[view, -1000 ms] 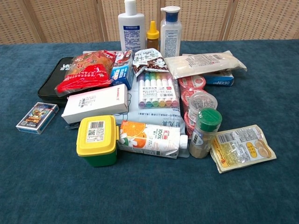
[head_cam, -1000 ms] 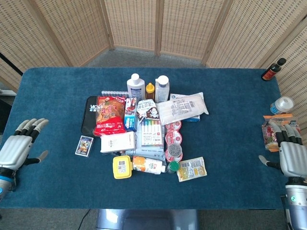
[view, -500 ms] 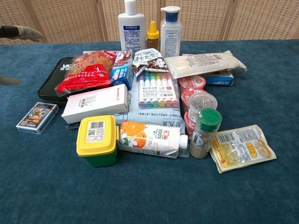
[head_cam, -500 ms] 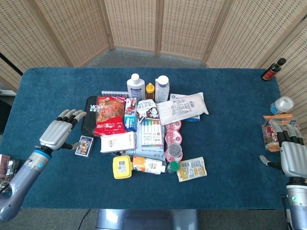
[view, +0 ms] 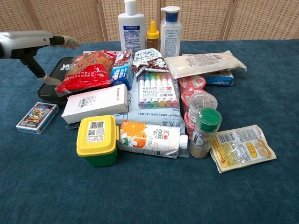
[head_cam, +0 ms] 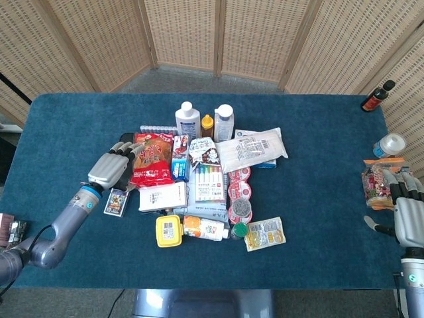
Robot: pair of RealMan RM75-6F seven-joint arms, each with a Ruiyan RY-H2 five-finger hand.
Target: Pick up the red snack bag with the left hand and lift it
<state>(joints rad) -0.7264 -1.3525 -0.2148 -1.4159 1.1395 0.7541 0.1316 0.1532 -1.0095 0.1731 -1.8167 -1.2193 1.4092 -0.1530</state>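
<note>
The red snack bag lies at the left of the pile, partly on a black pouch; in the chest view the bag sits behind a white box. My left hand hovers just left of the bag, fingers extended and apart toward it, holding nothing; the chest view shows the same hand above the pouch. My right hand stays at the table's right edge, fingers spread and empty.
Around the bag lie a white box, a card pack, a blue box, a yellow tub and a juice carton. Bottles stand behind. Snack packets and a jar sit near the right hand.
My left arm has swung in from the table's left edge toward the pile, and the hand now hangs beside the red bag. The right hand has barely shifted.
</note>
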